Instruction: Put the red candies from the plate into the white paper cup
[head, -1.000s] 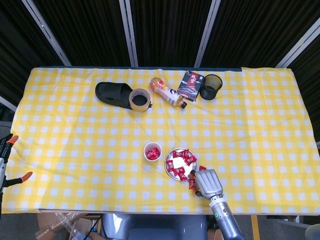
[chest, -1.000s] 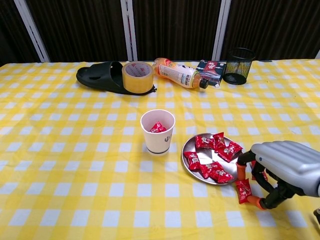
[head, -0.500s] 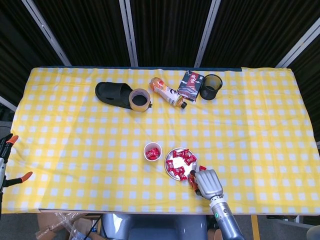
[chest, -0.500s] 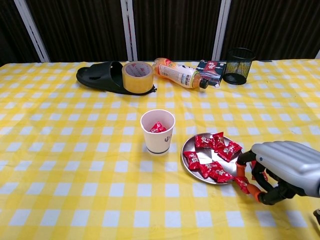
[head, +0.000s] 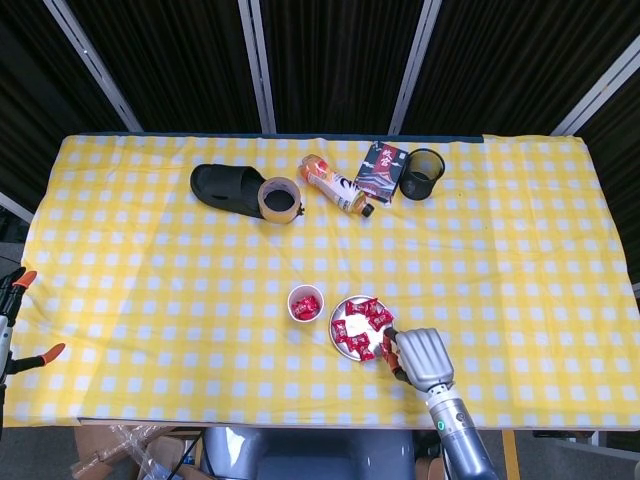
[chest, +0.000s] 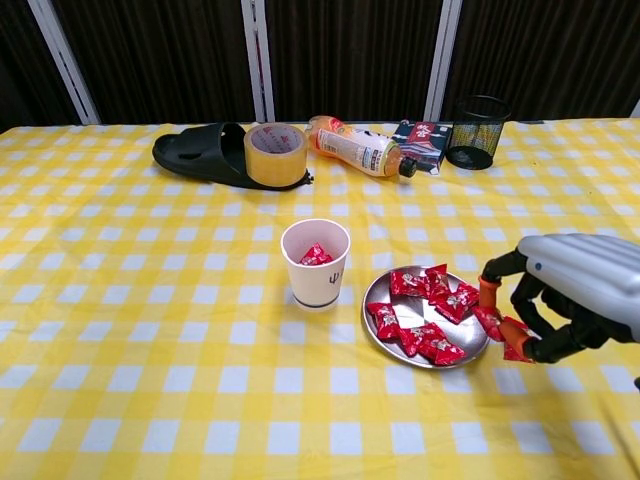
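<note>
Right robot hand (chest: 560, 300): at the lower right of the chest view, raised just off the counter (chest: 150, 400), fingers curled in with a red candy (chest: 493, 322) pinched at the fingertips (chest: 488, 292); a second wrapper lies on the counter behind the fingers; the hand looks ready to carry left.
Left robot hand: only in the head view, at the far left edge.
Steel plate (chest: 372, 296): lower centre right, just left of the hand, with the remaining red candies (chest: 428, 312) heaped where the hand can reach them.
White paper cup (chest: 316, 263): centre frame, upright, just beside the plate's left rim for a short carry; one candy already inside.
Far clutter: slipper (chest: 195, 155), tape roll (chest: 274, 154), lying bottle (chest: 358, 147), packet (chest: 422, 140) and mesh pen holder (chest: 476, 131) in a row along the top, well apart from the work.
</note>
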